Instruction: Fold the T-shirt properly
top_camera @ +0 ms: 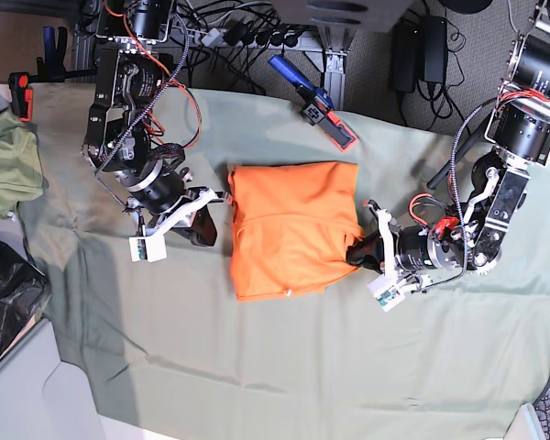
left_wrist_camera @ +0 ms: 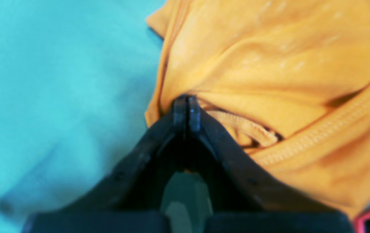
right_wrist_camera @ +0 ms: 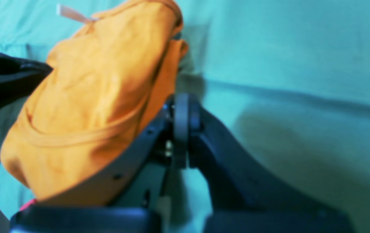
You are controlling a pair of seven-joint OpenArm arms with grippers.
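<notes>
The orange T-shirt (top_camera: 291,229) lies folded into a rough rectangle in the middle of the pale green table cloth (top_camera: 284,357). My left gripper (top_camera: 357,252) is at the shirt's right edge. In the left wrist view it (left_wrist_camera: 186,108) is shut, pinching a bunched fold of the T-shirt (left_wrist_camera: 269,64) near a stitched hem. My right gripper (top_camera: 222,203) is at the shirt's left edge. In the right wrist view its jaws (right_wrist_camera: 181,110) are together, and the T-shirt (right_wrist_camera: 97,97) rises in a hump beside the fingertips, not between them.
An olive green bunched garment (top_camera: 5,165) lies at the far left edge. A blue and red clamp tool (top_camera: 313,103) sits at the back of the table, with a red clamp (top_camera: 20,92) at the back left corner. A black bag (top_camera: 5,302) sits below the table's left side.
</notes>
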